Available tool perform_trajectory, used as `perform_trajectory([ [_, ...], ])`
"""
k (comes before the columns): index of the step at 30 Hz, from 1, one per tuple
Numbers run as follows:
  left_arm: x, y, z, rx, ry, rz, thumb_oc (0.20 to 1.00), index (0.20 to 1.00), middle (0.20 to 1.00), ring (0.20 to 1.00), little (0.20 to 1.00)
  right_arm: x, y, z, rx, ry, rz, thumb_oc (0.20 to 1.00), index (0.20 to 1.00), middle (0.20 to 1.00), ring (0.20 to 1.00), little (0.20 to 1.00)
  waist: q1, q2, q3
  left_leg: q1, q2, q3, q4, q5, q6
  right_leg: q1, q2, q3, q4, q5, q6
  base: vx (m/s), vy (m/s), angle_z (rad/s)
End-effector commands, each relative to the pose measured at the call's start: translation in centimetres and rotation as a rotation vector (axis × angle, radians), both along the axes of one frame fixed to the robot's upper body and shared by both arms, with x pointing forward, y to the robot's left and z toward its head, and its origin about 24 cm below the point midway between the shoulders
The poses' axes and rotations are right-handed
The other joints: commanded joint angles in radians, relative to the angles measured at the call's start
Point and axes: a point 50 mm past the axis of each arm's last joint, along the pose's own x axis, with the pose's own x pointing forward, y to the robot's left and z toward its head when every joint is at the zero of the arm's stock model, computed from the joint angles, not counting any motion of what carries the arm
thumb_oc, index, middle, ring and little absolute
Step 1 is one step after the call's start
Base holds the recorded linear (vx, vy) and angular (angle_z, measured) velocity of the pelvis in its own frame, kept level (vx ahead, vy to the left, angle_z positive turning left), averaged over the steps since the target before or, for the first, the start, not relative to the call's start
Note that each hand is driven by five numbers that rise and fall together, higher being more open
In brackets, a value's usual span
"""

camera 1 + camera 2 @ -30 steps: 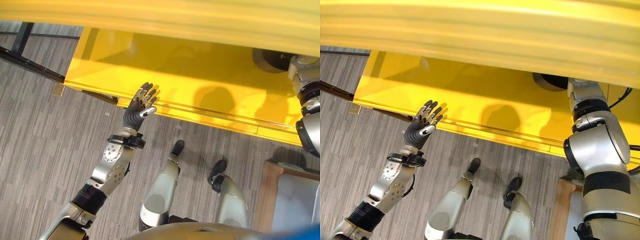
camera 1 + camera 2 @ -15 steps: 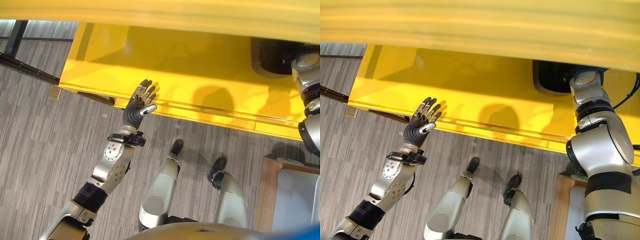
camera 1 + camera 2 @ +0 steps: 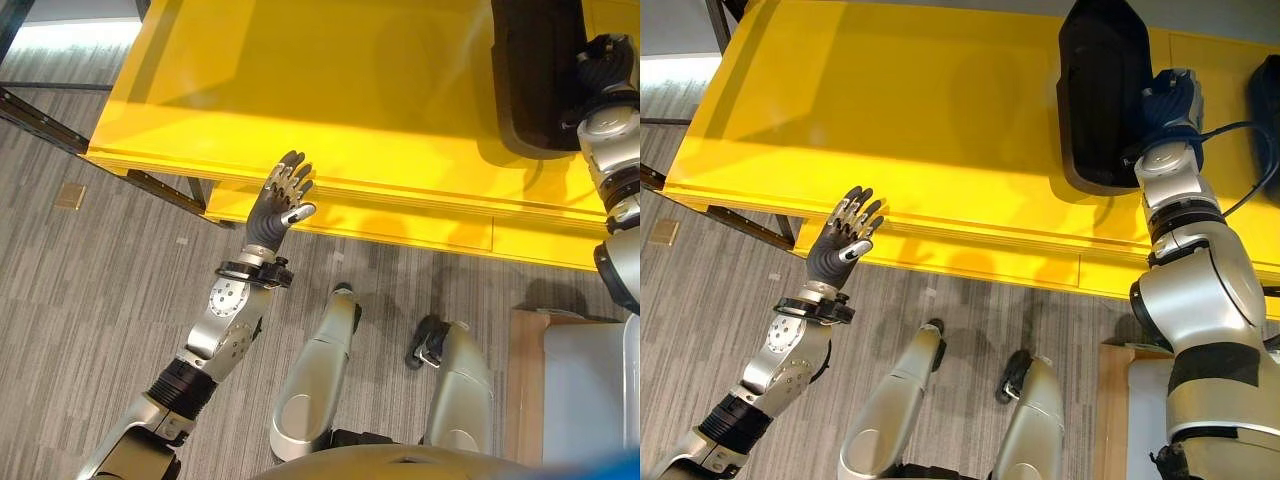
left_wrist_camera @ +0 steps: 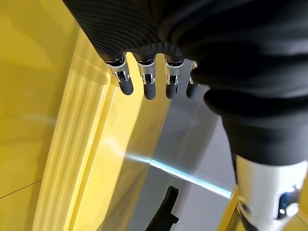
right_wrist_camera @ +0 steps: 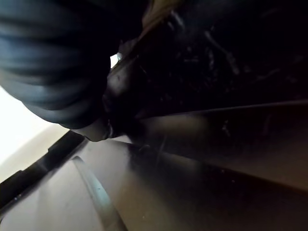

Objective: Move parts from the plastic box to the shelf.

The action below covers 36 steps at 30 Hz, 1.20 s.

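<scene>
Now looking straight down onto the yellow shelf point(image 3: 890, 120), spread from 9 round to 3 o'clock. Half a second ago, peering under a yellow lip that hid most of it (a shift of the head camera, not of the shelf). Revealed by that: a long black part point(image 3: 1100, 90) held just above the shelf at 1 o'clock, with what seems another dark part point(image 3: 1270, 100) cut off at 2 o'clock. Probably the placing step, then, with the part still in the right hand rather than set down.

At 4 o'clock, glimpsing a pale bin point(image 3: 590, 385) with a wooden edge, possibly the plastic box; contents hidden.

Pressed against the black part's near right edge, the right hand point(image 3: 1167, 108). Clamped, not yet let go. Still held up at 9 o'clock, the left hand point(image 3: 278, 205): fingers straight, empty, level with the shelf's front edge.
</scene>
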Motion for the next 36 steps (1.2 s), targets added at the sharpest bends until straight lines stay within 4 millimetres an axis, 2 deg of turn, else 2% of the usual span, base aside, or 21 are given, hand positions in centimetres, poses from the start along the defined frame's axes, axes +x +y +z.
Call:
perform_trajectory([
  [1,-0.9,0.9,2.7,0.007,-0.154,0.018,1.000,1.000,1.000,1.000,1.000,-1.2,-0.7,5.6,-0.073,-0.163,-0.011,0.200,0.200,0.200,0.200,0.200,0.023,0.010,0.006,0.075,0.077,-0.019,0.007,-0.164,0.017,0.105,-0.005,0.050,0.051,-0.124,0.001,0.00,-0.008,-0.06],
  [12,-1.2,0.6,2.3,0.015,-0.143,-0.005,1.000,1.000,1.000,1.000,1.000,-3.1,-3.3,8.5,-0.135,-0.190,-0.124,0.200,0.200,0.200,0.200,0.200,0.041,0.026,-0.008,0.046,0.067,-0.019,-0.002,-0.158,0.020,0.073,-0.015,0.046,0.053,-0.122,0.007,0.00,-0.006,0.00],
  [17,-1.2,0.3,2.3,0.019,-0.141,-0.017,1.000,1.000,1.000,1.000,1.000,-3.4,-3.5,9.1,-0.138,-0.201,-0.131,0.200,0.200,0.200,0.200,0.200,0.048,0.032,-0.010,0.037,0.061,-0.021,-0.013,-0.153,0.024,0.067,-0.020,0.043,0.047,-0.116,0.012,0.00,-0.005,0.01],
  [18,-1.2,0.2,2.4,0.021,-0.148,-0.024,1.000,1.000,1.000,1.000,1.000,-3.8,-3.7,9.7,-0.160,-0.204,-0.144,0.200,0.200,0.200,0.200,0.200,0.054,0.041,-0.008,0.018,0.055,-0.014,-0.022,-0.142,0.025,0.049,-0.029,0.040,0.040,-0.101,0.020,0.02,0.012,0.03],
  [27,-1.2,0.2,2.2,0.018,-0.141,-0.018,1.000,1.000,1.000,1.000,1.000,-4.1,-4.0,10.2,-0.211,-0.191,-0.172,0.200,0.200,0.200,0.200,0.200,0.064,0.057,-0.007,-0.010,0.044,-0.012,-0.028,-0.136,0.035,0.022,-0.036,0.043,0.041,-0.096,0.024,0.02,0.002,0.05],
  [36,-1.1,0.0,2.5,-0.005,-0.155,-0.007,1.000,1.000,1.000,1.000,1.000,-4.0,-4.1,9.8,-0.113,-0.225,-0.154,0.200,0.200,0.200,0.200,0.200,0.062,0.061,0.002,-0.024,0.035,-0.005,-0.011,-0.144,0.042,0.016,-0.044,0.048,0.049,-0.096,0.021,0.01,0.006,0.02],
])
